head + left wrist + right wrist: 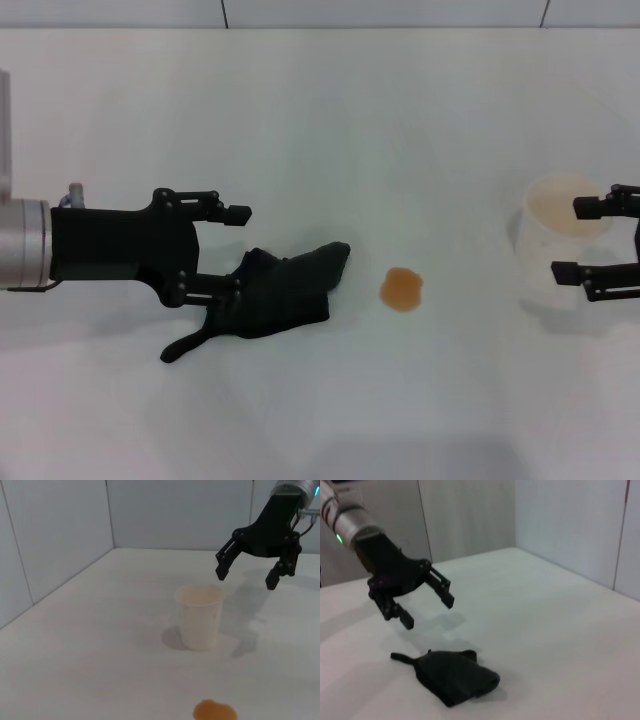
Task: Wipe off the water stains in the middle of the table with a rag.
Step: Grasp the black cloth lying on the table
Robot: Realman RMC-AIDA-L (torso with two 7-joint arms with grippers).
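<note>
The black rag (283, 290) lies crumpled on the white table (320, 120), left of centre. An orange-brown water stain (402, 289) sits just to its right, with bare table between them. My left gripper (238, 250) is open at the rag's left end. In the right wrist view the left gripper (429, 611) hangs above and behind the rag (455, 677) with nothing between its fingers. The left wrist view shows the stain (215, 711) near the frame's edge. My right gripper (572, 240) is open at the far right.
A pale white cup (555, 240) stands at the right, and the right gripper's fingers reach beside its rim. In the left wrist view the right gripper (245, 578) hovers behind and above the cup (200, 615). Grey wall panels bound the table's far side.
</note>
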